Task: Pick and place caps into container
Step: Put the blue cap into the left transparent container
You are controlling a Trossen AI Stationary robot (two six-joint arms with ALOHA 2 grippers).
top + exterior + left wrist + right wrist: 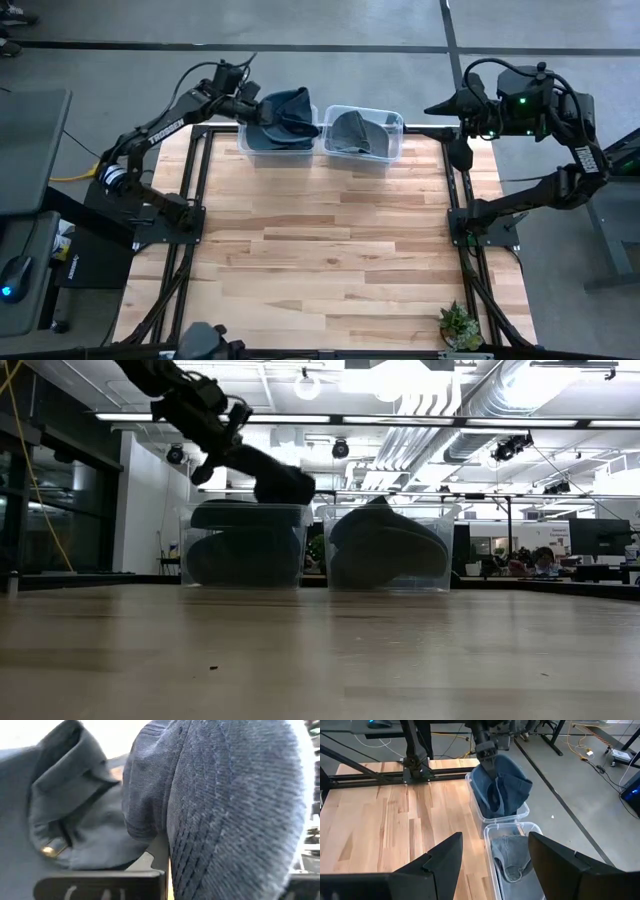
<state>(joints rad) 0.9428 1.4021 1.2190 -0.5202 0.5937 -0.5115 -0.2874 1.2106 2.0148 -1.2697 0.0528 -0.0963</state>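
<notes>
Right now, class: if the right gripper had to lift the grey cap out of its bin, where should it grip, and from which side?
Probably from straight above: the bin has walls all round and an open top. The grey cap lies crumpled inside, so pinching a raised fabric fold near its middle looks safest. The right gripper hangs open beside that bin.

light: bright ceiling strips | low view: bins backlit | left wrist: perhaps blurred

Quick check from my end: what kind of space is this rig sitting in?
Most likely an open-plan lab or workshop-office. Exposed ducts and pipes run under the ceiling, desks with monitors stand at the back, and the wooden table sits on a bare concrete floor.
</notes>
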